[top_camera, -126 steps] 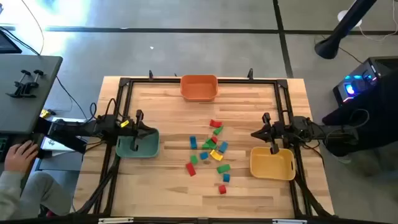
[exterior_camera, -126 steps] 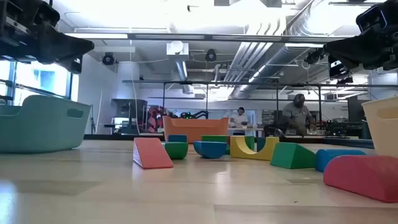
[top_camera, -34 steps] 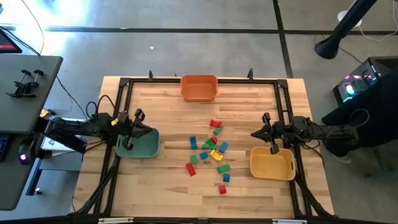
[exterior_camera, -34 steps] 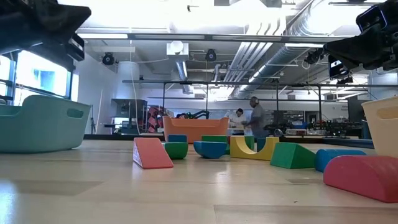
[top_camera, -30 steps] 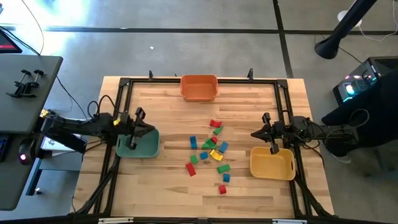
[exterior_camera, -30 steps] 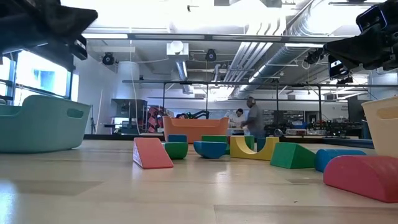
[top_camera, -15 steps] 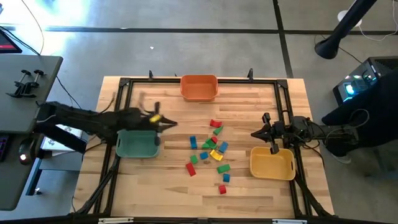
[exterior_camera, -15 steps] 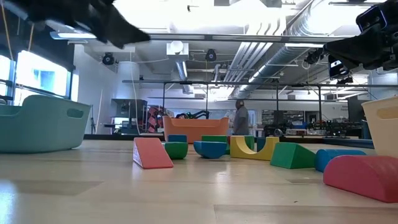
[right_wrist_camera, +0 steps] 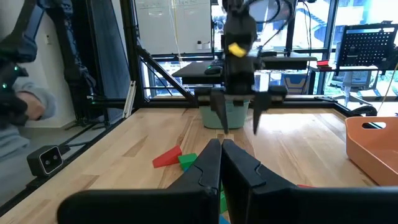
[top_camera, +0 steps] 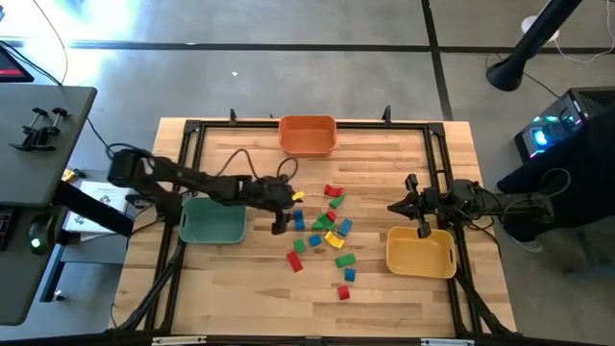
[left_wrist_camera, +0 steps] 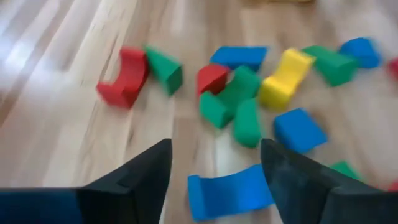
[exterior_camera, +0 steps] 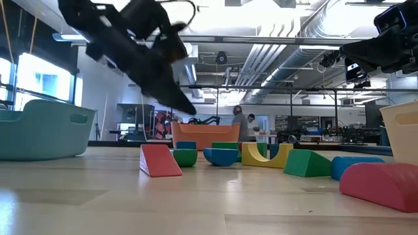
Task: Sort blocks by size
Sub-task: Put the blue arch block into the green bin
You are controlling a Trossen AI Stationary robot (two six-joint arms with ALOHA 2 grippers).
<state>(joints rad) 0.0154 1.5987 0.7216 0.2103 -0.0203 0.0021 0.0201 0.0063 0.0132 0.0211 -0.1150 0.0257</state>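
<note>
Several small red, green, blue and yellow blocks (top_camera: 327, 231) lie loose on the wooden table, right of the middle. My left gripper (top_camera: 285, 210) is open and empty at the left edge of the pile, above the table. In the left wrist view its fingers (left_wrist_camera: 214, 177) stand apart over a blue block (left_wrist_camera: 229, 190) without touching it; a red arch block (left_wrist_camera: 124, 78) and a yellow block (left_wrist_camera: 285, 78) lie beyond. My right gripper (top_camera: 408, 205) is shut and empty above the far edge of the yellow bin (top_camera: 420, 252).
A green bin (top_camera: 211, 223) stands at the table's left, under my left arm. An orange bin (top_camera: 307, 135) stands at the far edge. A black frame (top_camera: 192, 130) runs around the table. Bare wood lies near the front edge. People move in the room behind (exterior_camera: 238, 124).
My left gripper has swung from above the green bin toward the table's right edge, and has come down toward the left side of the block pile. The blocks have not moved. My right arm has kept still.
</note>
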